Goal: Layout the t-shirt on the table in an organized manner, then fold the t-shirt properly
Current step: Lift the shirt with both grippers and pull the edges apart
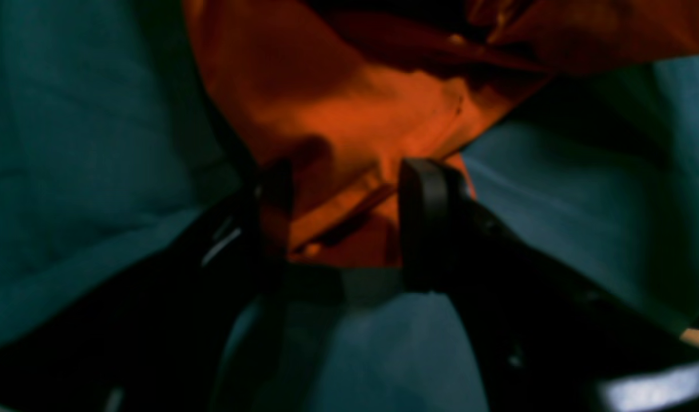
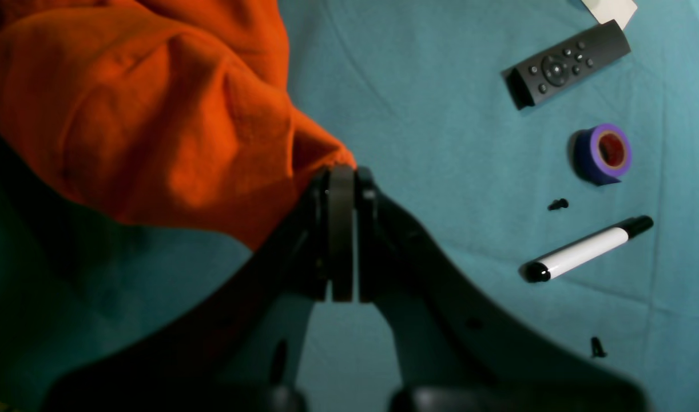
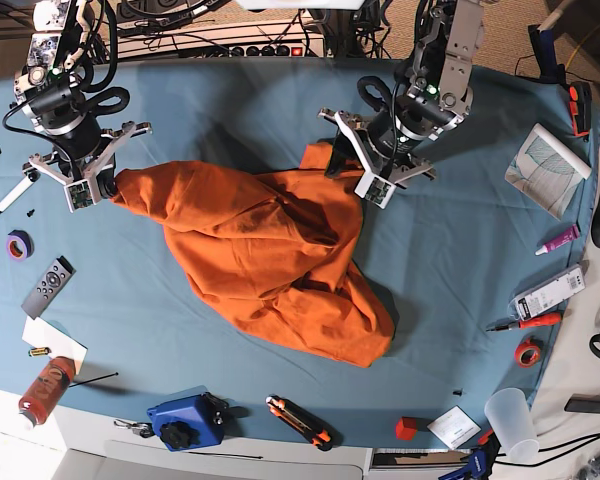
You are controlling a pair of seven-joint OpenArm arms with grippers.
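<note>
Left wrist view: my left gripper (image 1: 341, 220) is hanging with jaws partly open, straddling a t-shirt (image 1: 338, 109) hem but not pinching yet.

Right wrist view: my right gripper (image 2: 342, 189) is clamping a shirt corner.

Base view: the shirt's lying crumpled mid-table (image 3: 280, 110), stretching from my right jaws toward the near right, left gripper at its far edge.

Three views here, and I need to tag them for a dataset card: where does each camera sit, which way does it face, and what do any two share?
Left wrist: on the left arm, looking along the open left gripper at the t-shirt edge between its fingers.
Right wrist: on the right arm, looking past the right gripper, shut on the t-shirt, toward a remote control, tape roll and marker.
Base: overhead, facing down on the table; both arms show.
Shared: the t-shirt in all; remote, tape and marker in right wrist and base.
</note>
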